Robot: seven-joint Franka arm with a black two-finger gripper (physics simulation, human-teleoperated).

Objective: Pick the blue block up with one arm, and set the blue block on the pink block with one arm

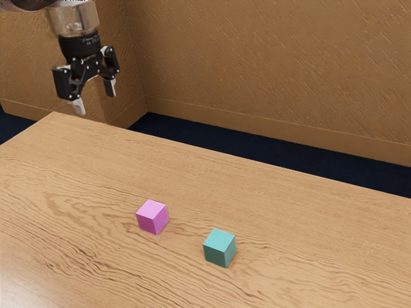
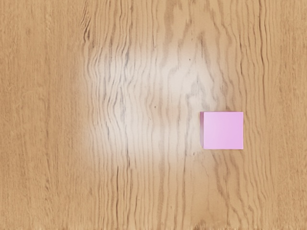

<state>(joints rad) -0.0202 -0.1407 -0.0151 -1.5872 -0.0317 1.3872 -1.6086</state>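
Note:
A pink block [image 1: 152, 216] rests on the wooden table [image 1: 77, 192] near its middle. To the exterior view's right of it and a little nearer the front sits a blue-green block [image 1: 219, 247], a short gap between the two. My gripper [image 1: 94, 98] hangs high above the table's far left corner, open, with nothing between its fingers. From above, the wrist view catches the pink block [image 2: 223, 130] as a flat square on the bare wood [image 2: 144, 120].
A tan wall [image 1: 270, 58] with a skirting board runs behind the table, and dark blue floor [image 1: 270, 151] lies between the wall and the table's far edge.

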